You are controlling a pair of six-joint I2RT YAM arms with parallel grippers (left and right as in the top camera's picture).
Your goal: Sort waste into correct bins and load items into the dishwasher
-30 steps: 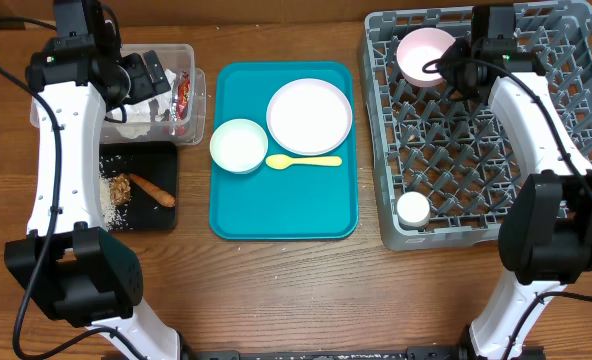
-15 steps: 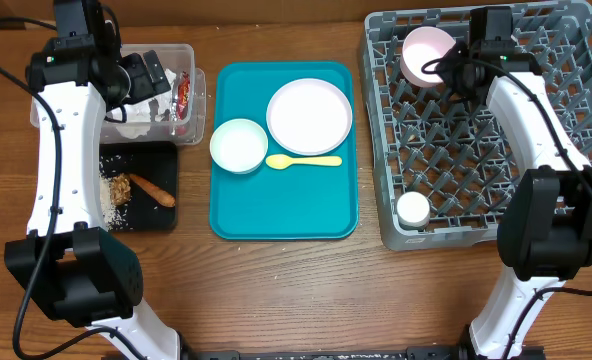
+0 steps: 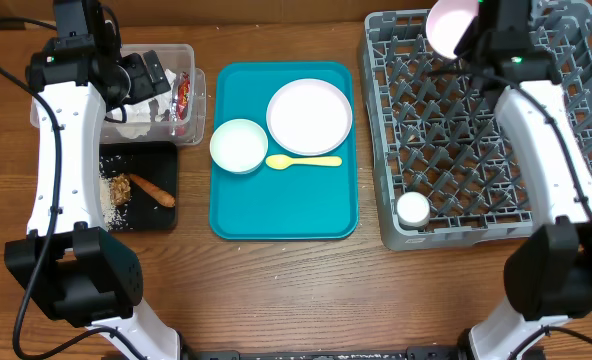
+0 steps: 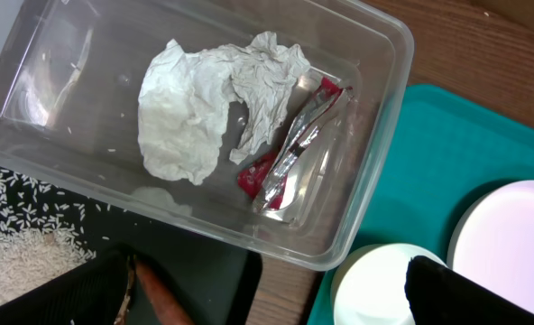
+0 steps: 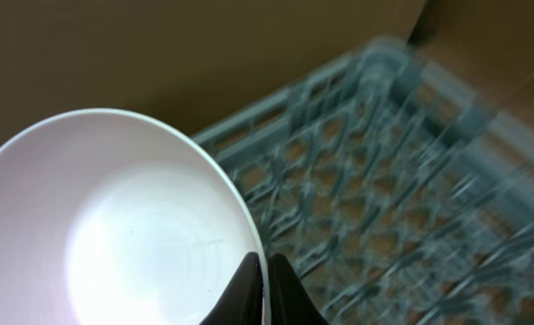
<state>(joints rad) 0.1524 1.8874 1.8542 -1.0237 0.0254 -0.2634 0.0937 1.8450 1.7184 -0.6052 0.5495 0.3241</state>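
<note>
Waste sorting appears complete; dish loading is partly done. The clear tub [image 3: 184,52], upper left of the overhead view, contains the crumpled white paper [image 4: 208,99] and the red foil wrapper [image 4: 294,149]. The black tray [image 3: 166,160] directly below it contains the white rice [image 3: 108,192], the brown food lump [image 3: 121,186] and the carrot-like stick [image 3: 153,188]. No waste is visible outside these two bins. The grey dish rack [image 3: 456,160], right of frame, holds only the small white cup [image 3: 413,208] in its lower-left corner. The right gripper [image 5: 265,284] is clamped on the rim of the pink bowl [image 3: 448,25], which is held tilted over the rack's top edge and not seated among the pegs. The teal serving tray [image 3: 276,210], centre frame, carries the white bowl [image 3: 238,145], the plate [image 3: 309,115] and the yellow spoon [image 3: 304,160]; these three items remain to be loaded. The left gripper [image 3: 154,75] hangs over the clear tub with fingers spread, holding nothing.
</note>
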